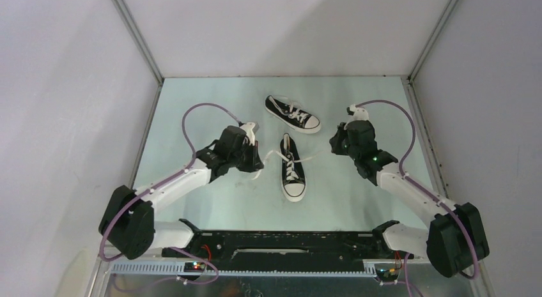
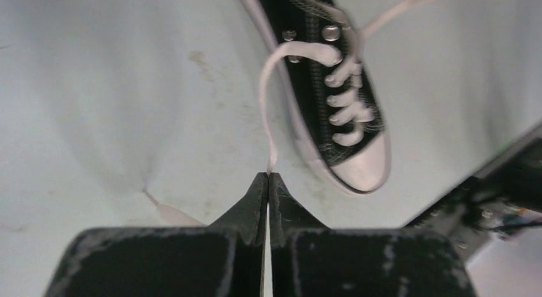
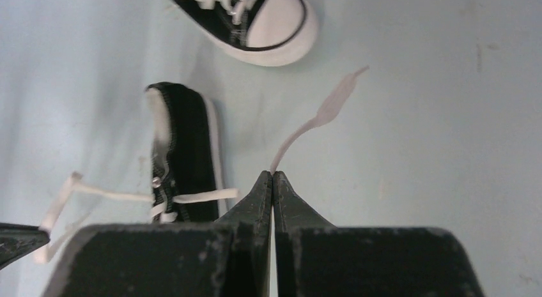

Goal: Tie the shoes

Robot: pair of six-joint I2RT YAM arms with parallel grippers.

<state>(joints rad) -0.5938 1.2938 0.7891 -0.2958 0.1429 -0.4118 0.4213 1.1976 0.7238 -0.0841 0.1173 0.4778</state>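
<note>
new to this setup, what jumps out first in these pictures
The near shoe sits in the middle of the table, toe towards the near edge, its white laces untied and stretched out to both sides. The left jaws and the right jaws are each shut on one lace end, either side of it. The second shoe lies angled behind it.

Near shoe (image 2: 326, 99) — heel cropped, blurred
</note>
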